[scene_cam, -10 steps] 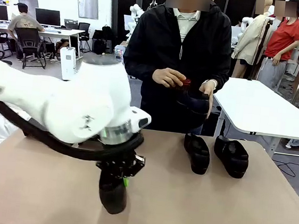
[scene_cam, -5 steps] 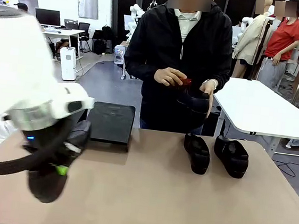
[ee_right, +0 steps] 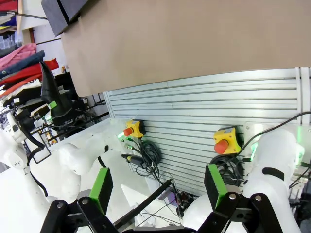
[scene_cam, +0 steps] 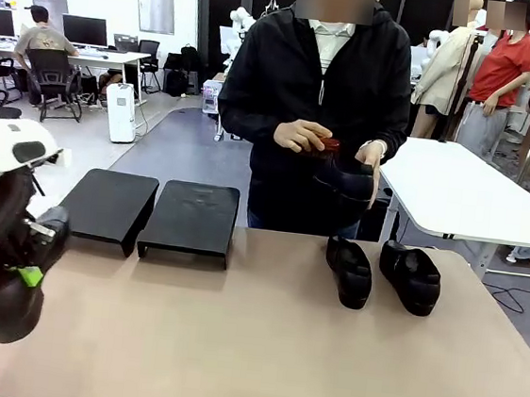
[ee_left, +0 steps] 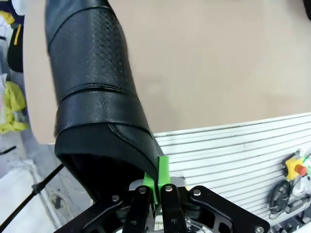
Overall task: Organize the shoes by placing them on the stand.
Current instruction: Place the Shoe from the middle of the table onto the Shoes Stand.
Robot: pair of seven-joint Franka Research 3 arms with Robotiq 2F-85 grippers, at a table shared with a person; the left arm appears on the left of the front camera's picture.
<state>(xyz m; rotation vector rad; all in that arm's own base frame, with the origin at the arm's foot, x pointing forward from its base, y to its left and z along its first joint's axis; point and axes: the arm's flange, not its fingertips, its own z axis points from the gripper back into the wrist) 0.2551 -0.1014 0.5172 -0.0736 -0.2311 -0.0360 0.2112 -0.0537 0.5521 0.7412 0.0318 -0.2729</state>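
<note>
At the table [scene_cam: 277, 352], the left hand [ee_left: 157, 175] clamps a shoe [ee_left: 92, 97]; the right hand [ee_right: 158, 187] gapes.

I see a brown table [scene_cam: 268, 351] spread out in front of me. A person [scene_cam: 286, 87] in a black jacket stands at its far side. A white table [scene_cam: 464, 196] is off to the right. Far back on the left are a desk with dark screens [scene_cam: 84, 30], black chairs [scene_cam: 49, 72] and a tall white box [scene_cam: 119, 112], maybe an air cleaner. Next to the brown table's edge is a ribbed metal wall [ee_right: 204, 104] with two yellow boxes with red buttons [ee_right: 222, 141] and black cables [ee_right: 146, 158].
</note>
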